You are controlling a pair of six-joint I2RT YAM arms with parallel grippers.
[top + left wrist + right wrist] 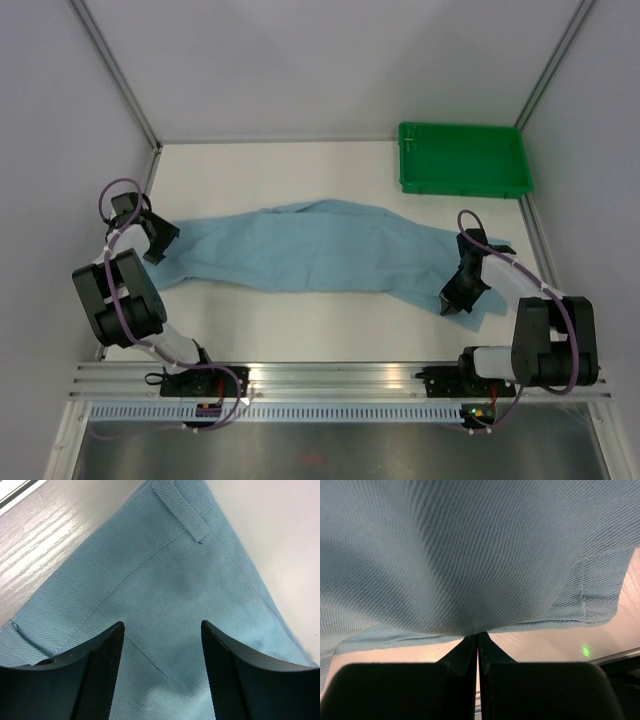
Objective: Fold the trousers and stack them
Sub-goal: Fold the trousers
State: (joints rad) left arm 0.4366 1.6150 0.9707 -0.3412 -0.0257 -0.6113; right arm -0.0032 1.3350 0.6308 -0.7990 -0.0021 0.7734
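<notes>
Sky-blue twill fills the right wrist view. The right gripper is closed on it: the jaws meet with no gap, and a fold of the trousers is nipped at their tips. The cloth spreads outward from that pinch, and a stitched hem shows at the right. This indicates a hold near the leg ends, probably chosen so that the legs can be carried over as one layer.

The left gripper stands open, jaws well apart, over the waist end. A belt loop and a seam lie directly ahead of it. Whether the fingertips touch the cloth cannot be told. This placement appears intended to straddle the waistband before closing.

In the top view the trousers lie lengthwise across the table, with the waist at the left arm and the legs at the right arm. Each end is therefore within reach of one gripper. The fold appears not yet made, since the garment lies at full length.

Edges and open room:
- Bare table shows between the garment's near edge and the rail.
- More bare surface shows on the far side, up to the back wall.
- The green tray sits in the far right corner, apart from the cloth.
- The side walls stand close behind both grippers, so a fold inward toward the centre likely has the most room.
</notes>
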